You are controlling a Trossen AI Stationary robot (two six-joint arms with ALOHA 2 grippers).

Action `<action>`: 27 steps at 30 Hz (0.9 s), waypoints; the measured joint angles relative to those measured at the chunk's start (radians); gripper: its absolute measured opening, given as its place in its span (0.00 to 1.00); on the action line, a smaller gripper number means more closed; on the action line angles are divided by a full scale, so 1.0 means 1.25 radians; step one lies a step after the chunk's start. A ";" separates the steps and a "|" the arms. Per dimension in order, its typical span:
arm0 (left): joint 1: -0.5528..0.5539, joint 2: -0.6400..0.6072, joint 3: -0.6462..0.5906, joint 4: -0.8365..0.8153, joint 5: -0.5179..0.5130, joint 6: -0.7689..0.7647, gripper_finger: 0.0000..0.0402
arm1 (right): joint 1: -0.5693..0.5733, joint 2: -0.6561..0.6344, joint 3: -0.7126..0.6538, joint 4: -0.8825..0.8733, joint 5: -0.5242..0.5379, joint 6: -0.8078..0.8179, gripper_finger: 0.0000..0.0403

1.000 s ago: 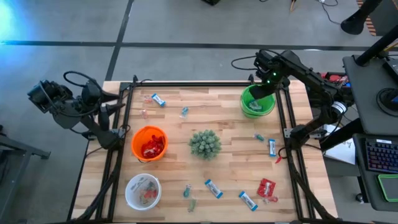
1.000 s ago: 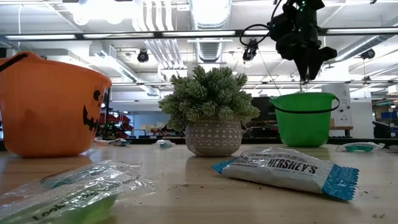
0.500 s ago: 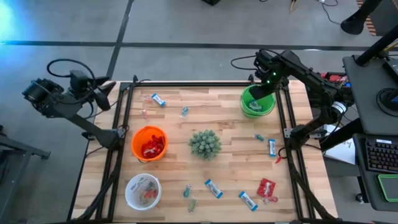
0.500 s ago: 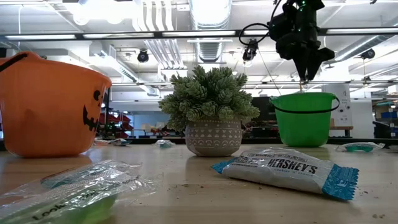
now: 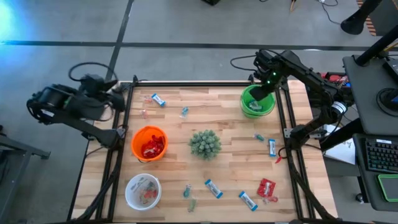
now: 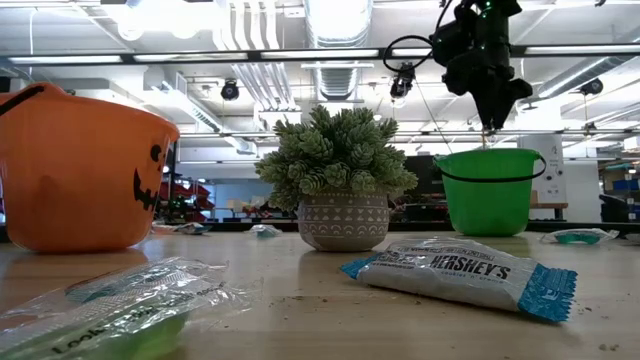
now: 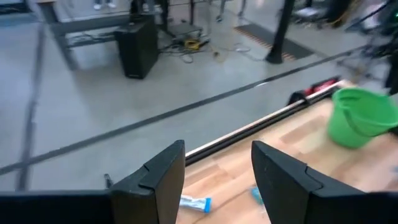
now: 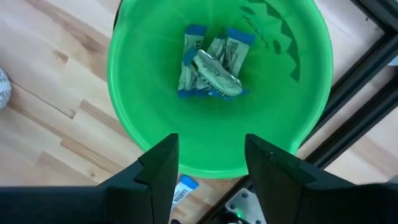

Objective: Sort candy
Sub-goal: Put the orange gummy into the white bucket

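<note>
Candy lies scattered on the wooden table (image 5: pixel 230 124): blue-and-white bars (image 5: pixel 158 99) (image 5: pixel 213 188) (image 5: pixel 247 200) (image 5: pixel 272 147), a red packet (image 5: pixel 267 187) and small teal pieces (image 5: pixel 185 112) (image 5: pixel 258 137). More blue-and-white bars (image 8: pixel 211 62) lie in the green bucket (image 5: pixel 257 101). Red candy sits in the orange bucket (image 5: pixel 149 143). My right gripper (image 8: pixel 208 146) hangs open above the green bucket, holding nothing. By the table's far left corner my left gripper (image 7: pixel 217 155) is open and empty, off the table's edge (image 5: pixel 117 94).
A small potted spiky plant (image 5: pixel 204 144) stands mid-table. A white bowl (image 5: pixel 143 190) with a few sweets sits at the near left. Black frame rails (image 5: pixel 287 124) run along the table's sides. A desk with a keyboard (image 5: pixel 380 155) stands to the right.
My left arm has swung about by the table's far left corner: its gripper went toward the far edge, then came back toward the table, turning as it went. My right gripper has stayed above the green bucket.
</note>
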 joint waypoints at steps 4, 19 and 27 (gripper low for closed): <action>0.073 0.054 0.000 0.022 0.003 -0.043 0.42 | 0.000 0.000 0.000 0.015 0.000 -0.029 0.43; 0.502 0.168 0.032 0.172 0.129 0.167 0.42 | 0.000 0.000 0.000 0.049 0.001 -0.150 0.43; 0.713 0.195 0.026 0.245 0.454 0.399 0.42 | 0.000 0.000 0.000 0.050 0.001 -0.177 0.43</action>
